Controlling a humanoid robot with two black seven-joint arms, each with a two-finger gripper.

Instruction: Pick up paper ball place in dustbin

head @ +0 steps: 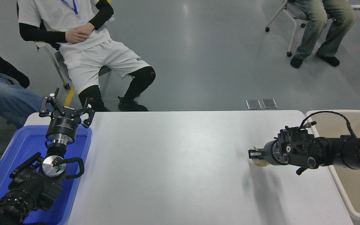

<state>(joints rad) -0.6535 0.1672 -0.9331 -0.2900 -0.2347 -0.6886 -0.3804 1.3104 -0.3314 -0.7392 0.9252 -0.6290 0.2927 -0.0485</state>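
The tan paper ball (pixel 259 161) is held in my right gripper (pixel 255 154), which is shut on it above the right part of the white table (pixel 173 162). Only bits of the ball show above and below the fingers. The beige dustbin (pixel 355 125) with its white rim stands off the table's right edge, under my right arm. My left gripper (pixel 65 107) is open and parked over the far end of the blue tray at the lower left.
A bright blue tray (pixel 20 147) lies on the table's left side under my left arm. People sit on chairs beyond the table's far edge, at the upper left (pixel 83 40) and upper right (pixel 320 18).
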